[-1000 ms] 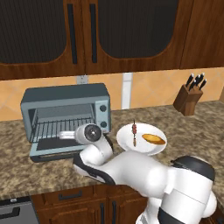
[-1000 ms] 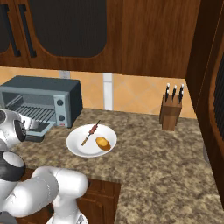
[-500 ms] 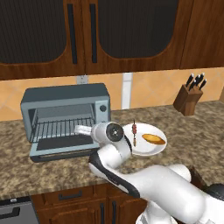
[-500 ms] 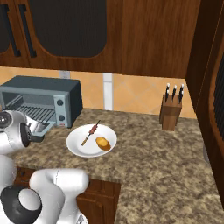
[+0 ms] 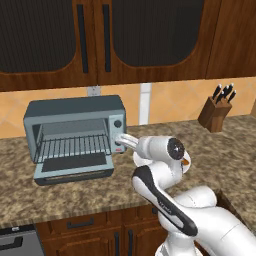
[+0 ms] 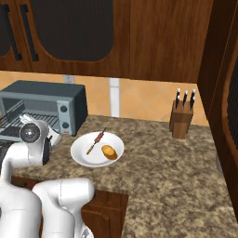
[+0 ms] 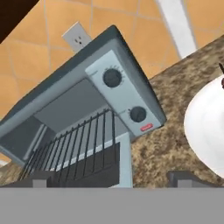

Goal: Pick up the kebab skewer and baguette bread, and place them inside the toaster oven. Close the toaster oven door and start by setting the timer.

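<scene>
Gripper [image 7: 111, 179] hovers with jaws spread, empty, before the toaster oven [image 5: 75, 134] (door [image 5: 75, 167] down); skewer [image 6: 96, 141] and baguette [image 6: 109, 151] lie apart on a plate [image 6: 83, 155].

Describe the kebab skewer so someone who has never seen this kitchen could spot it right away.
Right of the blue-grey toaster oven a white plate sits on the counter. On its left half lies the kebab skewer, a thin dark stick with reddish-brown chunks, unlike the stubby golden baguette bread beside it.

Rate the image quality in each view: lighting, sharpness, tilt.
Left base view: even flat light, soft focus, oven interior readable. Right base view: evenly lit, plate casts a faint shadow, skewer and bread distinct. Hand view: rolled steeply, oven slanted, knobs slightly blurred.
</scene>
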### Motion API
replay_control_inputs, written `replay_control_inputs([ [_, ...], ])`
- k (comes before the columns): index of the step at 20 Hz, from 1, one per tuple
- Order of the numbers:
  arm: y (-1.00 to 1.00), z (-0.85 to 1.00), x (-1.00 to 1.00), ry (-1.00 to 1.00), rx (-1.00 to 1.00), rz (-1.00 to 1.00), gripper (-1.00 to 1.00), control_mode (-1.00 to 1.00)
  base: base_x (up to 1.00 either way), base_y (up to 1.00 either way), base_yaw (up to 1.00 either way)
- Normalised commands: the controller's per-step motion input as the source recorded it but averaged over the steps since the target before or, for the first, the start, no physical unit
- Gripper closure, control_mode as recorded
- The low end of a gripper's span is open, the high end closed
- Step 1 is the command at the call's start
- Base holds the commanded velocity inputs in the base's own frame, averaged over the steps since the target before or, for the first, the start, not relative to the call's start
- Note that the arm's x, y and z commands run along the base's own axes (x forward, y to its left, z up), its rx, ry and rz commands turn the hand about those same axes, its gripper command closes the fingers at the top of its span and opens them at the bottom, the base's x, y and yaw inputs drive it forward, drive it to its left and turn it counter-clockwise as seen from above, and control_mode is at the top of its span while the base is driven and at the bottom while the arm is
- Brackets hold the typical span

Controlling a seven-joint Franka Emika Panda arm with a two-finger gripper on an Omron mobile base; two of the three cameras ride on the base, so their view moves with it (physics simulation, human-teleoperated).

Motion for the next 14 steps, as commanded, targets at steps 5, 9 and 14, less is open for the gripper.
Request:
replay_control_inputs([
  [5,-0.41,0.78,-0.07,0.17,0.16,-0.05,-1.0,-1.0,0.0,0.0,0.0],
  [9,-0.29,0.44,-0.49,0.19,0.07,-0.04,-1.0,-1.0,0.0,0.0,0.0],
  [14,-0.56,0.33,-0.44,0.07,0.0,0.02,-1.0,-1.0,0.0,0.0,0.0],
])
